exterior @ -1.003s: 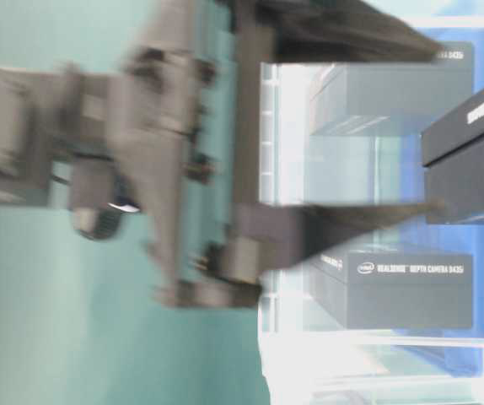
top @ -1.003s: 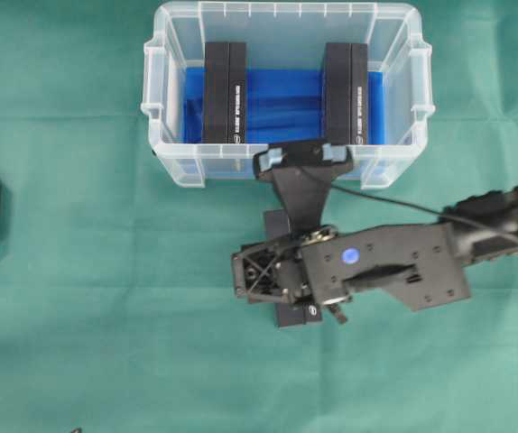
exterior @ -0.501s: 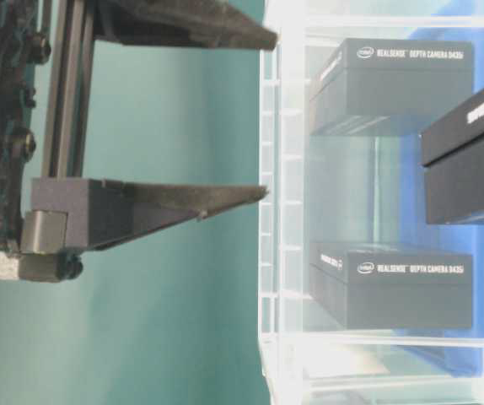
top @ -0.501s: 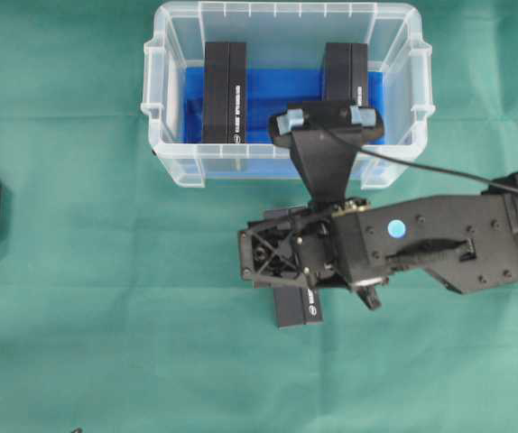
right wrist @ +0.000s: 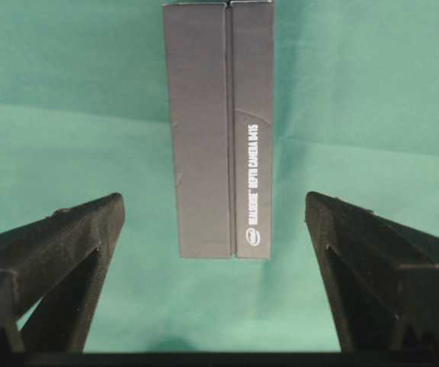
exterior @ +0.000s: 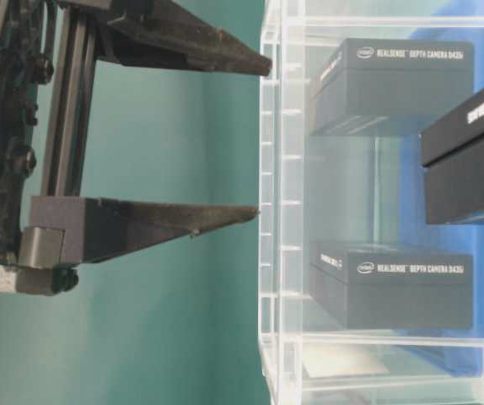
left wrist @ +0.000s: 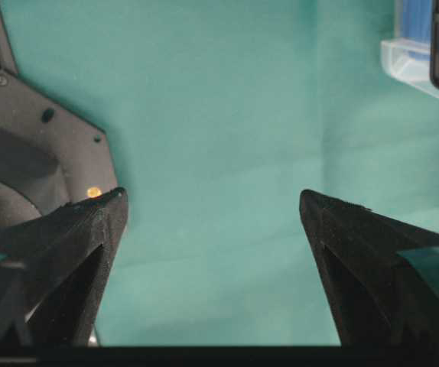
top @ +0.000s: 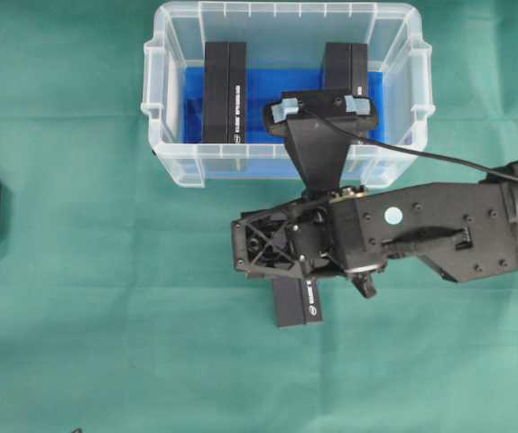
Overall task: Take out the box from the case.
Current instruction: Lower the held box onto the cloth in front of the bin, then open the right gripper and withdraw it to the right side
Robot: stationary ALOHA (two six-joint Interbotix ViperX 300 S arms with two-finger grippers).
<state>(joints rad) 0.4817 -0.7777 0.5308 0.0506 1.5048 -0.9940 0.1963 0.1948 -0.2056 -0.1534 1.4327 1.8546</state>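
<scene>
Our right gripper point(right wrist: 216, 222) hangs wide open and empty above the box point(right wrist: 221, 126) (already outside the case point(top: 403, 149)) on the cloth point(top: 106, 316).

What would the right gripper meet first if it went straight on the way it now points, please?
Most likely the black box lying on the green cloth: the right gripper, jaws open, points down with that box between its fingers, though depth is unclear.
</scene>
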